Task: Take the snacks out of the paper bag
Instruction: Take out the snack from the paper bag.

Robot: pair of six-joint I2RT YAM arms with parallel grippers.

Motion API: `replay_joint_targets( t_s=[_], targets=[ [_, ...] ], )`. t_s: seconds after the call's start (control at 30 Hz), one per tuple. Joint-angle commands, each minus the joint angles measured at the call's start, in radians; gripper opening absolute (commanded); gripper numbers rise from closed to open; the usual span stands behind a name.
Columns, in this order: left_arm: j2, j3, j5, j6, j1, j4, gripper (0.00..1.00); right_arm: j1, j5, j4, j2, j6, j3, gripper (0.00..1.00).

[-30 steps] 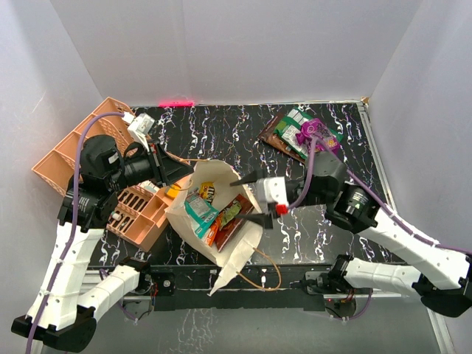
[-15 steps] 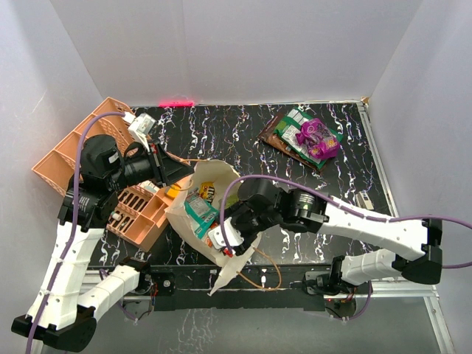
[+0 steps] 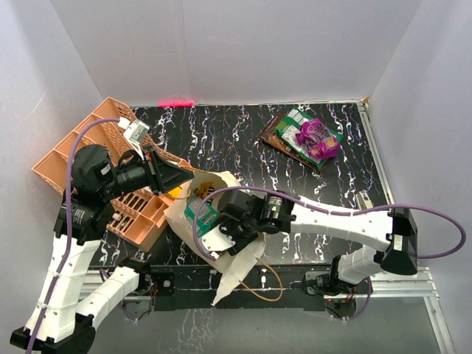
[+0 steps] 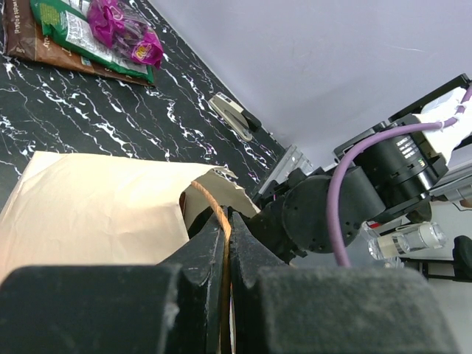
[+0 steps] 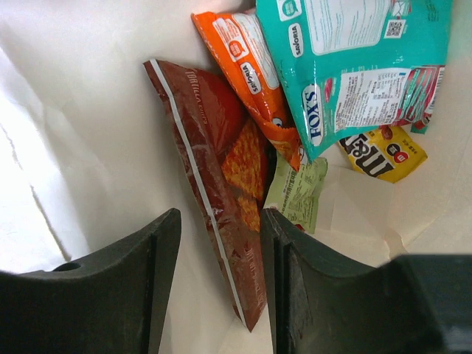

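Top view: right gripper [image 5: 220,221] is inside the paper bag [image 3: 177,215], hidden by its own wrist, and most packets in there are covered too. Orange tray [image 3: 63,155] partly behind left arm. Small grey item [image 3: 362,200] at right too small to identify.

Right wrist view: teal packet [image 5: 354,66] cut by top edge. Yellow packet [image 5: 383,151] and green packet [image 5: 299,188] half buried. Red packet [image 5: 221,169] sits between the fingers, contact unclear.

Left wrist view: handle [image 4: 210,195] vanishes between the left gripper [image 4: 227,217] fingers. Brown pouch [image 4: 18,33] cut off top-left.

The left hand [image 4: 227,221] is clamped tight on the tan handle [image 4: 210,200] of the paper bag [image 4: 96,206]. Piled on one another, snacks [image 4: 88,33] lie on the black marbled counter [image 4: 147,125].
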Motion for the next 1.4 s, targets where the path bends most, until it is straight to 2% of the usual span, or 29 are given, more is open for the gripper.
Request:
replay_joint_targets(
  t_s=[0.0,0.17,0.47,0.63,0.8,1.0,1.2,1.37],
  targets=[
    [-0.011,-0.001,0.042,-0.014,0.001,0.058,0.0,0.006,0.077,0.024,0.005,-0.03,0.001,0.5],
    [-0.01,0.001,0.042,-0.007,0.001,0.042,0.0,0.006,0.094,0.073,0.026,-0.042,-0.026,0.52],
    [-0.023,0.018,0.048,0.046,0.001,-0.003,0.0,0.005,0.091,0.137,0.042,-0.046,-0.087,0.51],
    [-0.043,0.007,0.056,0.095,0.001,-0.028,0.0,0.0,0.066,0.132,0.024,-0.082,-0.113,0.52],
    [-0.055,0.001,0.048,0.097,0.002,-0.024,0.0,-0.001,0.109,0.143,0.038,-0.118,-0.107,0.52],
    [-0.05,0.003,0.07,0.073,0.002,-0.003,0.0,-0.005,0.154,0.248,0.067,-0.124,-0.119,0.33],
    [-0.049,0.007,0.064,0.08,0.001,-0.017,0.0,-0.02,0.188,0.299,0.061,-0.124,-0.113,0.08],
    [-0.052,-0.009,0.064,0.088,0.001,-0.015,0.0,-0.047,0.149,0.369,-0.014,-0.102,-0.094,0.07]
  ],
)
